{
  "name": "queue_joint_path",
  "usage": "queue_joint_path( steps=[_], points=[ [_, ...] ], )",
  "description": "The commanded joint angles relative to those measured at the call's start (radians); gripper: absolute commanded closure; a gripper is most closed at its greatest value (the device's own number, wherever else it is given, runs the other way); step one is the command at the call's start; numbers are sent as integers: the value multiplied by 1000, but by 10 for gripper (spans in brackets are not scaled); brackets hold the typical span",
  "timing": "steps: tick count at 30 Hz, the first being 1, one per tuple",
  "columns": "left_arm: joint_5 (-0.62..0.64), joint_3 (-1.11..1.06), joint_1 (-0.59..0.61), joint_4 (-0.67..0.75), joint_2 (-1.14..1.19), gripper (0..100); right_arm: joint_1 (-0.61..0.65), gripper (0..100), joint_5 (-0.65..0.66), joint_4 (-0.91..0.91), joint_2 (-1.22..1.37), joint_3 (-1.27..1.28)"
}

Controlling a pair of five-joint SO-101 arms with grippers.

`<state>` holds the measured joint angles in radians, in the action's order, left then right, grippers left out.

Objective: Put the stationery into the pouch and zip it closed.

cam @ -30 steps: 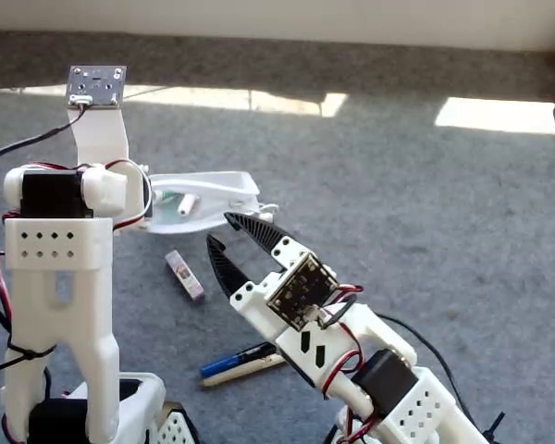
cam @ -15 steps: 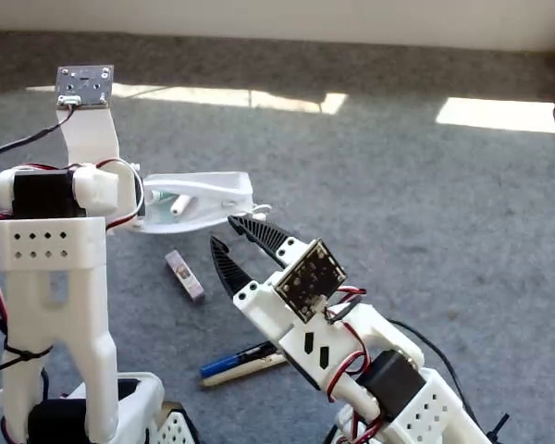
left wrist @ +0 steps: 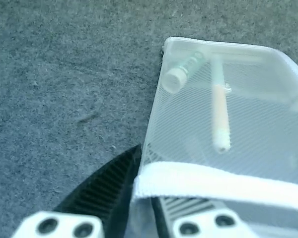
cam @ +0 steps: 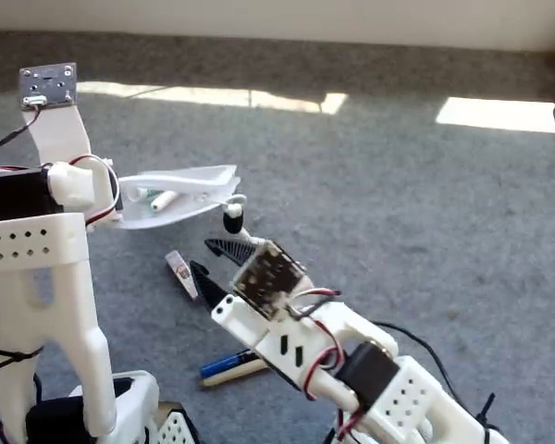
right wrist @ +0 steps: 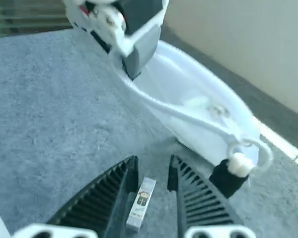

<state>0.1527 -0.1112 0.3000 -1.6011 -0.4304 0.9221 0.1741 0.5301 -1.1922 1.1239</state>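
Right gripper drops lower, open over eraser. Left gripper pinches pouch (two things inside). Eraser, pens, zip left.

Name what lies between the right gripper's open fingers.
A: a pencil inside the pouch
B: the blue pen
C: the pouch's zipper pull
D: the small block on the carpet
D: in the right wrist view the small block lies on the carpet between the open fingers of the right gripper, apart from the pouch.
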Motion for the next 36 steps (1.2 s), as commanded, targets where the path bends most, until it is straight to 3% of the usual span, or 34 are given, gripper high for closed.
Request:
queue_joint_path(
  steps=[1, 10, 27, 36],
  points=[
    [11, 10, 27, 18, -22, 992, 36, 897, -71, -8, 119, -81],
    [11, 5, 27, 20, -22, 992, 110, 894, -178, -82, 369, -124],
    [11, 2, 62, 40, -22, 992, 133, 892, -180, -352, 746, -127],
    [37, -1, 114, 61, -22, 992, 105, 892, -180, -355, 895, -219]
  ],
)
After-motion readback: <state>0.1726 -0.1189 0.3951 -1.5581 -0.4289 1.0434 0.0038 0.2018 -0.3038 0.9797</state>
